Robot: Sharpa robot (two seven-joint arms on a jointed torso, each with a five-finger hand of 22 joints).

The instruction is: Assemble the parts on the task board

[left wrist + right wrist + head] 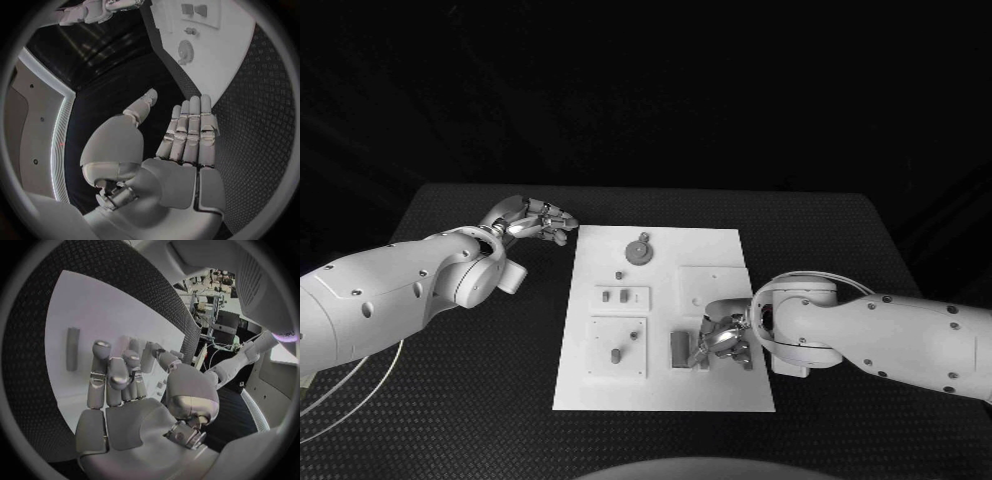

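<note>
Black textured table [473, 420] under dark surroundings; white rectangular task board [718, 395] lies flat in the middle, long axis running away from the robot.

On board, head view:
- far end: small grey round disc part w/ a stub on top [639, 250].
- mid-left: raised white block [623, 297] w/ two small grey pegs standing in it; a tiny dark knob [620, 275] just beyond it.
- near-left: larger raised white plate [619, 346] w/ two small grey parts on it, apart from each other.
- mid-right: raised white square plate w/ a round hole.
- near-right: grey upright bar-shaped part [679, 348], just beside right hand.

Left hand [531, 220]: off the board, over bare table by the board's far-left corner. Left wrist view shows fingers [190, 130] straight and side by side, thumb apart, nothing in the palm — holds nothing, spread. Well apart from every part.

Right hand [724, 340]: over the board's near-right area, palm down, fingers [112, 375] curled toward the board surface. It covers what lies under it; cannot tell whether it grips a part or only hovers over the board. Right wrist view: grey bar [73, 349] stands free on the white surface, near the fingertips, not touching.

White cable [343, 385] loops on table under left arm, near left edge.
</note>
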